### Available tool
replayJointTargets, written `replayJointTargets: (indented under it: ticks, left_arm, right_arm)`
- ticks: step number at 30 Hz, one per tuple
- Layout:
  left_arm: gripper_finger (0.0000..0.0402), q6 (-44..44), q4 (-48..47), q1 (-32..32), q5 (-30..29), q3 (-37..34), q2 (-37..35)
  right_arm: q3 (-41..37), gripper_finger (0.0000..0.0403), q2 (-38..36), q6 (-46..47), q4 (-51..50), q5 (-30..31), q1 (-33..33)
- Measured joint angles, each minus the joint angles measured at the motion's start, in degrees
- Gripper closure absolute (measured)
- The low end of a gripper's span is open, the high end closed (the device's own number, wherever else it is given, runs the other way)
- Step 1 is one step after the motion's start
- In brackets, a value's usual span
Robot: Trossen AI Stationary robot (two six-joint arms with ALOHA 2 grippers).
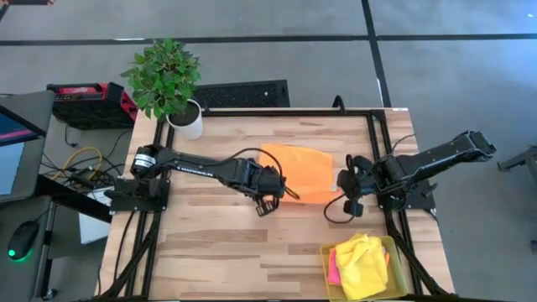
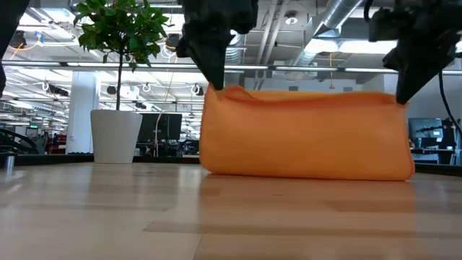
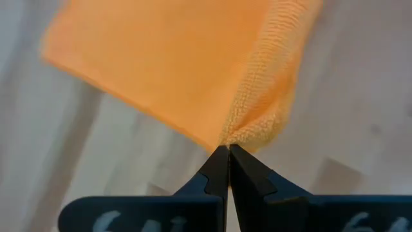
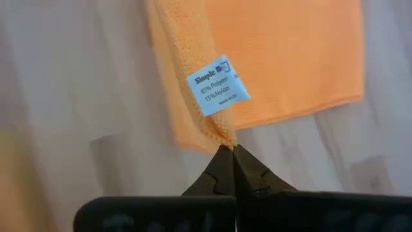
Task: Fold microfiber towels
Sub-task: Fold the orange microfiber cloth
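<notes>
a: high view first. the orange towel (image 1: 298,172) lies mid-table on the wooden table (image 1: 218,252), with the left gripper (image 1: 270,204) at its near left corner and the right gripper (image 1: 351,205) at its near right corner. a yellow towel (image 1: 362,262) and a bit of pink towel (image 1: 333,267) are bunched in the yellow tray (image 1: 394,245) at the near right. potted plant (image 1: 168,80) sits at the far left corner.

b: low view shows both corners lifted, the towel (image 2: 307,133) hanging between the two arms with its bottom fold resting on the table.

a: left wrist view: the fingers (image 3: 215,169) are pressed together right on the corner tip of the towel (image 3: 174,71). a pretty thin bite imo.

b: same in the right wrist view. those fingers (image 4: 222,169) are clamped on the corner by the blue label (image 4: 217,85), only a sliver of the towel (image 4: 283,58) caught.

a: so the risk is a corner slipping out mid-fold if the arms pull apart or move unevenly. the edge would flop down crooked. the label could also end up folded to the outside.
</notes>
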Motion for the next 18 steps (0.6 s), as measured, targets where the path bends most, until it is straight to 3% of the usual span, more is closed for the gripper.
replayJointTargets:
  ticks: [5,9,18]
  left_arm:
    - [0.0401,-1.7,2.7,3.2,-5.0,-1.7,0.0]
    - [0.0401,-2.8,5.8,5.9,-5.6,-3.9,0.0]
    - [0.0401,-3.0,13.8,10.9,-7.2,-10.1,0.0]
  right_arm:
    - [-2.3,0.04,0.0,0.0,0.4,3.1,-4.1]
    - [-4.2,0.04,0.0,-0.2,2.3,7.1,-7.7]
    - [-6.6,0.04,0.0,-2.5,6.4,9.9,-16.6]
